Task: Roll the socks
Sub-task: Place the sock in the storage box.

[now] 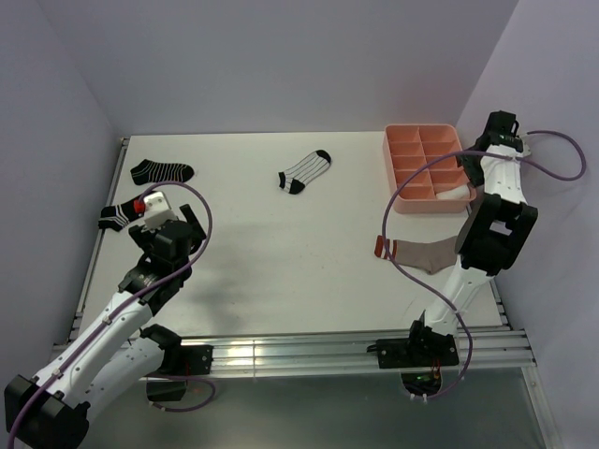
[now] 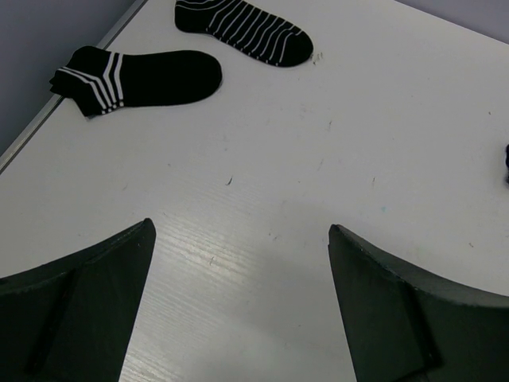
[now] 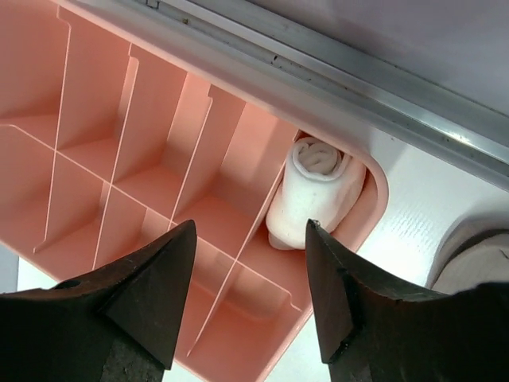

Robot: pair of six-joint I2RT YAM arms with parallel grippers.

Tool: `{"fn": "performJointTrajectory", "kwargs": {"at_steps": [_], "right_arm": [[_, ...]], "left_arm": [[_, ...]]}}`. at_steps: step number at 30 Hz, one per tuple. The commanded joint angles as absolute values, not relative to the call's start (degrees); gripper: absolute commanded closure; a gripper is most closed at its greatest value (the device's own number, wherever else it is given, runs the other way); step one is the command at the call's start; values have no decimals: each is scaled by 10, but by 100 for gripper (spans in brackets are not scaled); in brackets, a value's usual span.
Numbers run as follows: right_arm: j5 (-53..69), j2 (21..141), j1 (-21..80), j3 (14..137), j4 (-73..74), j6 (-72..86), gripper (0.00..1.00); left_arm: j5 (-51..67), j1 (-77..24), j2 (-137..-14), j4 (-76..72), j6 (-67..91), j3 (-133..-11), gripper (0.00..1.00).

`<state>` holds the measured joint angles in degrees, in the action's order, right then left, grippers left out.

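"How many are done?"

"One, I'd say. A white roll [image 3: 314, 191] sits in the tray [image 3: 79, 103] corner cell, just below the right gripper [image 3: 250, 294], whose jaws are apart and empty."

"The rest?"

"Two black socks [image 2: 143, 77] lie flat ahead of the left gripper [image 2: 238, 310], which is wide open. The striped sock [image 1: 305, 170] and taupe sock [image 1: 430, 251] are unrolled too."

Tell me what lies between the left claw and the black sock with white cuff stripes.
Bare white tabletop separates left gripper from black sock, per the left wrist view.

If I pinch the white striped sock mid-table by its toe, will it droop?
Probably: the white striped sock lies flat and thin on the table, so it looks limp and light. Pushed, it would likely bunch up rather than slide, being soft knit.
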<state>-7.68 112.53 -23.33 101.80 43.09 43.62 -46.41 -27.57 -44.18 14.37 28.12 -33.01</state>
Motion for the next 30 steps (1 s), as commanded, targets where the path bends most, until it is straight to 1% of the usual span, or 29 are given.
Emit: {"fn": "performJointTrajectory", "kwargs": {"at_steps": [1,8,15,20,27,30], "right_arm": [[-83,1114,-243,1002,387,446,36],[-101,1142,-244,938,324,445,37],[-95,1174,-246,919,308,449,37],[-91,1146,-245,930,309,442,37],[-101,1094,-243,987,373,430,36],[-93,1070,-241,979,367,425,36]], "left_arm": [[-464,-273,-446,127,277,-337,5],[-468,-273,-452,132,277,-338,5],[-467,-273,-459,131,274,-339,5],[-466,-273,-461,133,276,-341,5],[-460,-273,-455,129,276,-340,5],[-457,-273,-452,129,276,-342,5]]}}
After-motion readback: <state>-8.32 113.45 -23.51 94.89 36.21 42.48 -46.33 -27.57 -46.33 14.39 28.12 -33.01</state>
